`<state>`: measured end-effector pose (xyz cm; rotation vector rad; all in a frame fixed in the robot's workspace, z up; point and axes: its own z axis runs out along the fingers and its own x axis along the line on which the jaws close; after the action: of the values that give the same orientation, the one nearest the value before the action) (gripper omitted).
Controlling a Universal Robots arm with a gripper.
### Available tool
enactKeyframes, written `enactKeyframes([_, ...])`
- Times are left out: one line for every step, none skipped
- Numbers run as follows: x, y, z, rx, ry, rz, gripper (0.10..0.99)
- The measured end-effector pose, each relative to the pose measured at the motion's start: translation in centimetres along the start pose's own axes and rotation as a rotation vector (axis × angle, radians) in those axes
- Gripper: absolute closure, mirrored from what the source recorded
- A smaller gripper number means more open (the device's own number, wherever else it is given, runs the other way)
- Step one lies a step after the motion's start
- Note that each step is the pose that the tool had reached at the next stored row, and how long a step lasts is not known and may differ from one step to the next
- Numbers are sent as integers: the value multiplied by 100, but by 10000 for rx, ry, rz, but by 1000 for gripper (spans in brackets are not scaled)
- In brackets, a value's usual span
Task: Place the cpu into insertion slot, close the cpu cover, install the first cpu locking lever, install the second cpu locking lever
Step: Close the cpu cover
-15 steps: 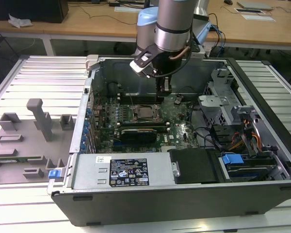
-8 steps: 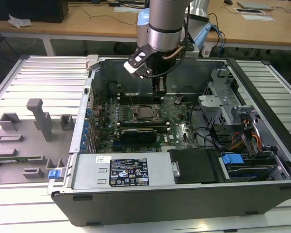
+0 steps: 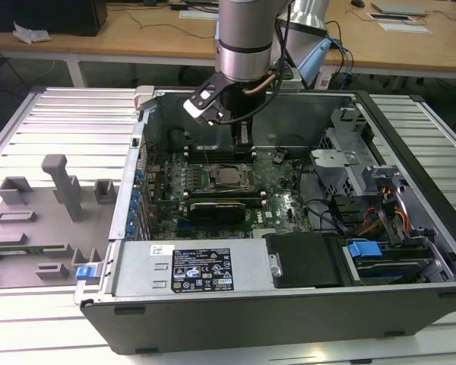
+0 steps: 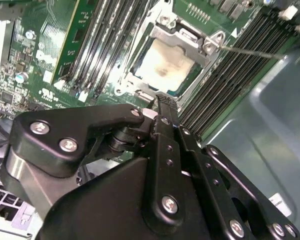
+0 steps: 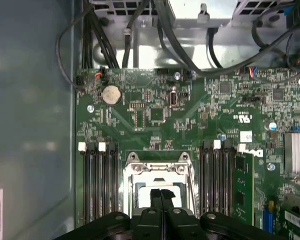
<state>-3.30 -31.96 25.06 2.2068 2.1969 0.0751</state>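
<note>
The cpu [image 4: 162, 65], a pale silvery square, lies in the insertion slot [image 3: 231, 177] on the green motherboard [image 5: 190, 120]. The grey metal cpu cover [image 4: 192, 39] frames the chip and looks laid flat around it. From one socket corner a thin locking lever [image 4: 250, 51] runs out over the memory slots. My gripper [image 5: 161, 194] hangs just above the socket's edge with its two black fingers pressed together, nothing visible between them. In the exterior view the gripper [image 3: 242, 143] is inside the open case, directly over the socket.
Long black memory slots [image 5: 97, 185] flank the socket on both sides. A black graphics card [image 3: 216, 207] lies near the socket. Cables [image 5: 140, 30] and a drive cage [image 3: 349, 152] crowd the case. Its metal wall [image 5: 30, 125] stands close by. A grey fixture tray [image 3: 45, 220] sits at the exterior view's left.
</note>
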Motion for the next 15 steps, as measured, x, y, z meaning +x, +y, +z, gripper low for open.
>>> enactKeyframes([0,-14,5,3,-1,1,980])
enactKeyframes([0,-28,12,9,-3,0,980])
enactKeyframes([-1,-48,22,17,-6,1,980])
enactKeyframes([-1,-63,34,23,-7,4,980])
enactKeyframes([-1,-81,51,32,-7,8,980])
enactKeyframes([-2,-91,63,37,-7,10,980])
enactKeyframes([-3,-113,95,45,-7,11,980])
enactKeyframes([-4,-127,119,56,-7,12,980])
enactKeyframes([-4,-133,132,63,-8,12,980])
enactKeyframes([-4,-138,142,68,-8,12,980])
enactKeyframes([-5,-147,164,78,-7,12,980])
enactKeyframes([-5,-149,168,80,-7,-9,980])
enactKeyframes([-4,-149,169,87,15,-523,980])
enactKeyframes([-5,-149,169,93,28,-900,980])
enactKeyframes([-5,-149,170,97,40,-1161,980])
